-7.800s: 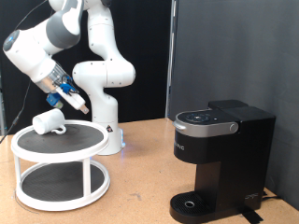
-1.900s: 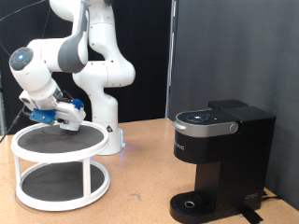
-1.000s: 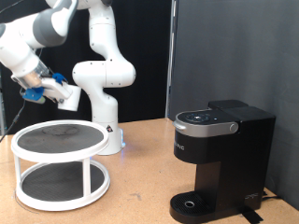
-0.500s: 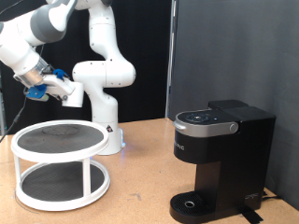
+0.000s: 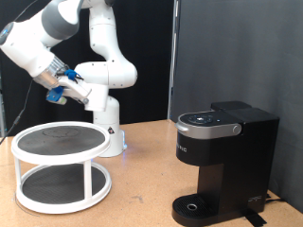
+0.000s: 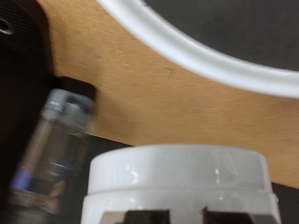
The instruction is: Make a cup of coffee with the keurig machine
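My gripper [image 5: 68,92] is shut on the white cup [image 5: 80,91] and holds it in the air above the white two-tier stand, at the exterior view's left. In the wrist view the cup's white bottom end fills the lower part, close to the camera. The black keurig machine [image 5: 225,156] stands on the table at the exterior view's right, lid shut, with its round drip base [image 5: 194,206] bare. The cup is well left of the machine and higher than its top. A dark corner of the machine shows in the wrist view [image 6: 19,47].
The white two-tier round stand [image 5: 28,148] stands at the exterior view's left with both dark shelves bare; its rim shows in the wrist view [image 6: 210,58]. The robot's white base [image 5: 109,132] is behind it. Wooden table [image 5: 142,194] lies between stand and machine.
The cup has left the stand's top shelf. My gripper took hold of it, lifted it, and over the last second carried it to the right, toward the machine.
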Controlling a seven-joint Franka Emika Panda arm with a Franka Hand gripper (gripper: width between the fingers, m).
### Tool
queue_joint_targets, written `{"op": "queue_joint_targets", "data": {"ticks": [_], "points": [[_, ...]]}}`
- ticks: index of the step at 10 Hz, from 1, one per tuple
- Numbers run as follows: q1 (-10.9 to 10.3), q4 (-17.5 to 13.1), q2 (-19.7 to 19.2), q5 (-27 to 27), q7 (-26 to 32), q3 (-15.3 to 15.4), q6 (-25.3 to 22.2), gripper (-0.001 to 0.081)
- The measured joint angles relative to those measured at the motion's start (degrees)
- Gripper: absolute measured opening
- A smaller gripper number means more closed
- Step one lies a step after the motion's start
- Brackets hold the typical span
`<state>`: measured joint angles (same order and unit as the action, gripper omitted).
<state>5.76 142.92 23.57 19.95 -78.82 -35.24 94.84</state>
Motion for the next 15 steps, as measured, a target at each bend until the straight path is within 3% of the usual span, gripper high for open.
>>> {"op": "queue_joint_targets", "data": {"ticks": [2, 3, 5, 7, 10, 12, 15], "points": [[-0.67, 0.24, -1.43, 1.98, -5.67, 2.82, 4.98, 0.0001], [-0.65, 0.24, -1.42, 1.97, -4.63, 2.62, 4.58, 0.0001], [-0.59, 1.71, -1.02, 8.28, -6.77, 2.76, 9.84, 0.0001], [-0.68, 4.43, 0.21, 16.40, -8.97, 4.38, 18.93, 0.0001], [-1.58, 9.00, 2.57, 25.57, -14.36, 10.15, 31.20, 0.0001], [-2.86, 10.67, 3.26, 27.89, -17.70, 13.94, 32.90, 0.0001], [-4.02, 12.96, 4.30, 29.82, -18.15, 16.99, 33.26, 0.0001]]}}
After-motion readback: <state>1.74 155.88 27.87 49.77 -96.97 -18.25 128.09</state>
